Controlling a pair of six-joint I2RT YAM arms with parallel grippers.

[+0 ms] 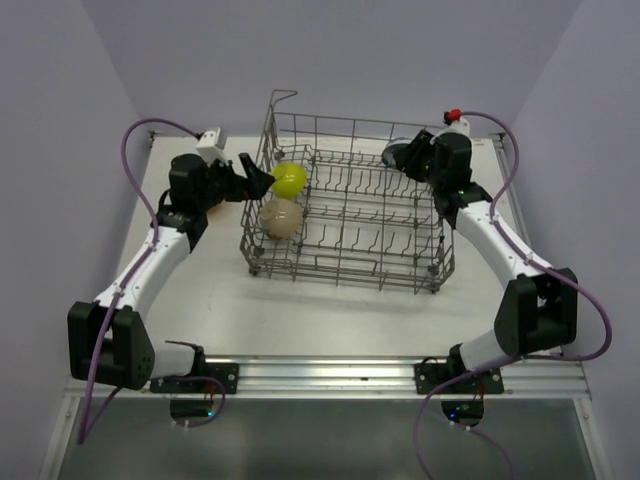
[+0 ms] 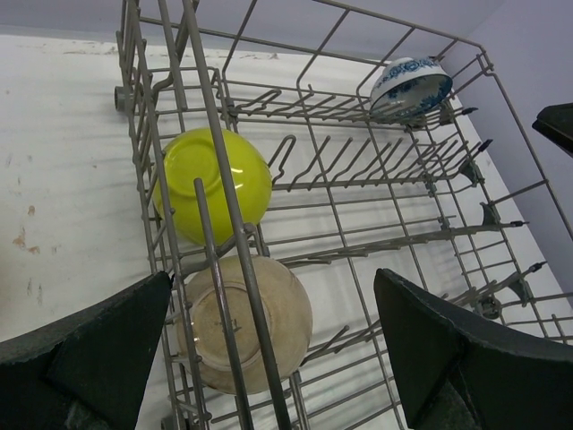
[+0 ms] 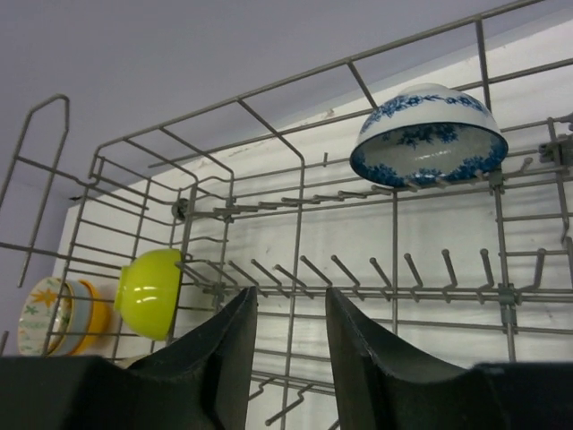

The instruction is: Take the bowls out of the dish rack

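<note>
The grey wire dish rack point(image 1: 345, 270) stands mid-table. A lime-yellow bowl point(image 1: 290, 179) and a beige bowl point(image 1: 281, 217) lean on tines at its left end. A white bowl with blue pattern point(image 1: 394, 152) sits upside down in its far right corner. My left gripper point(image 1: 257, 178) is open and empty, just outside the rack's left wall beside the lime bowl. The left wrist view shows the lime bowl point(image 2: 211, 184), the beige bowl point(image 2: 243, 324) and wide jaws point(image 2: 273, 279). My right gripper point(image 1: 412, 158) is by the blue bowl point(image 3: 428, 134), slightly open and empty point(image 3: 290, 296).
In the right wrist view a stack of bowls point(image 3: 55, 315), floral over orange-yellow, sits on the table beyond the rack's left wall; the lime bowl point(image 3: 150, 292) is beside it. The rack's raised wire loop point(image 1: 283, 98) stands at the far left corner. Purple walls enclose the table.
</note>
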